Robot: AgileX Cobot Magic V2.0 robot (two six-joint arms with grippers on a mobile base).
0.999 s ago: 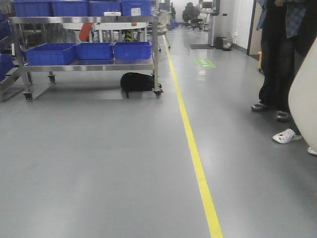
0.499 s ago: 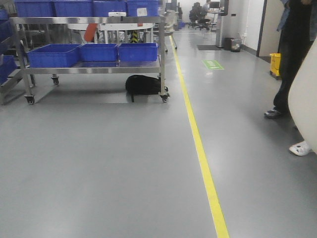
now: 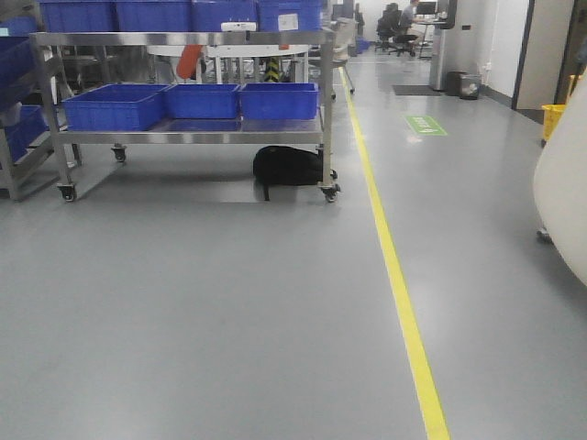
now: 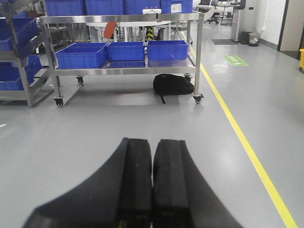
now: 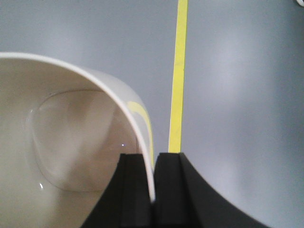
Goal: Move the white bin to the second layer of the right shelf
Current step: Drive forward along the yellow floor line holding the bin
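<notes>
Most of the shot was just smooth grey shop floor. Toward its far left stood a stainless steel wheeled rack. Three blue rectangular plastic crates were lined up along its lower shelf, with more along the top.

Next biggest was the glossy cream-white plastic bin. It hung clear of the floor at the right edge of the front view, where only a curved slice of its side showed. From the right wrist view you looked straight into it: thin rim, smooth rounded walls and a rounded-square bottom with a few little shine spots. There was also a faint yellow streak on the outer wall by the rim.

A long yellow tape line ran along the floor, passing just right of the rack's right legs. A black soft backpack lay on the floor under the rack's right end.

The right gripper was clamped on the bin's wall, one black finger inside and one outside, with the rim pinched between them. The left gripper had its two black fingers pressed together with nothing in them.
</notes>
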